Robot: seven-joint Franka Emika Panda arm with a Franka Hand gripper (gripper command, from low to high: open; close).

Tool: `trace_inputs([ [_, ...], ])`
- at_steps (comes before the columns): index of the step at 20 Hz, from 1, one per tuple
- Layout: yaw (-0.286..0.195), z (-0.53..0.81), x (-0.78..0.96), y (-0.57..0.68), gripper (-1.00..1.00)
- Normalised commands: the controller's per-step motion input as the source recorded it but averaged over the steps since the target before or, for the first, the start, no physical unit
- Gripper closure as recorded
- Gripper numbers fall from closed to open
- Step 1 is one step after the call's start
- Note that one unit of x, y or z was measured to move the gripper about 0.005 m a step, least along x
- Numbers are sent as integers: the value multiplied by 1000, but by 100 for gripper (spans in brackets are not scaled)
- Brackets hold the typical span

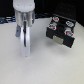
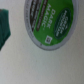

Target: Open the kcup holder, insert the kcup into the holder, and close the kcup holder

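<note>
Exterior view: arm w/ white gripper [image 1: 23, 46] reaches down onto a pale table [image 1: 45, 65], well apart from the holder [image 1: 61, 31], which sits toward the exterior view's right of the gripper. Holder is a black box, drawer front w/ a pale handle facing the camera. The drawer is pulled out, and four kcups can be seen inside it. Gripper fingers hang one hiding the other, tips at or just above the table; can't tell if they pinch anything, since the kcup isn't made out in this view.

Wrist view gives what exterior doesn't: kcup [image 2: 49, 22] close up, lid facing the camera, grey rim round a green label w/ white lettering reading "DARK MAGIC", lying on the pale table, part cut off by the frame edge. A dark green shape [image 2: 6, 27] sits beside the kcup, near but not touching; can't id it. No clear pair of fingers shows in this view, so gripper width stays unclear. Kcup is on the table, not in the holder
</note>
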Motion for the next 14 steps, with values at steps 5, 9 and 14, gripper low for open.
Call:
trace_inputs([
  [5, -157, -238, -33, -90, -100],
  [9, -160, -85, 35, -91, 100],
  [14, -40, -18, 0, 2, 100],
])
